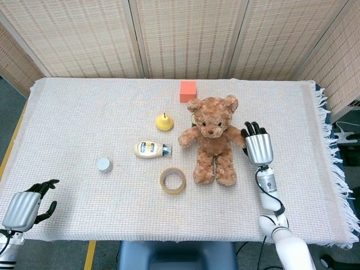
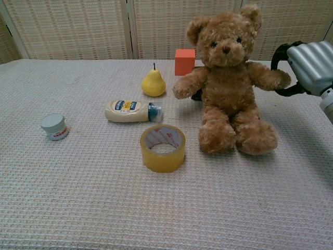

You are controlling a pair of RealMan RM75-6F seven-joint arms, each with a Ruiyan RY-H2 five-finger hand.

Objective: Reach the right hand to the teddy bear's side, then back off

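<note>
A brown teddy bear [image 1: 212, 140] sits upright mid-table, facing me, also large in the chest view [image 2: 229, 88]. My right hand [image 1: 257, 146] hovers just right of the bear, back of the hand up, dark fingers curved around the bear's outstretched paw [image 2: 278, 79]. The chest view shows the same hand [image 2: 309, 65] at the right edge, its fingertips gripping the paw. My left hand [image 1: 25, 205] hovers over the table's near left corner, fingers loosely apart and empty.
Left of the bear lie a yellow tape roll [image 2: 163, 147], a mayonnaise bottle on its side [image 2: 130, 111], a yellow pear [image 2: 153, 83] and a small white jar [image 2: 54, 126]. An orange cube [image 2: 184, 61] stands behind. The cloth's fringed edge [image 1: 332, 146] runs on the right.
</note>
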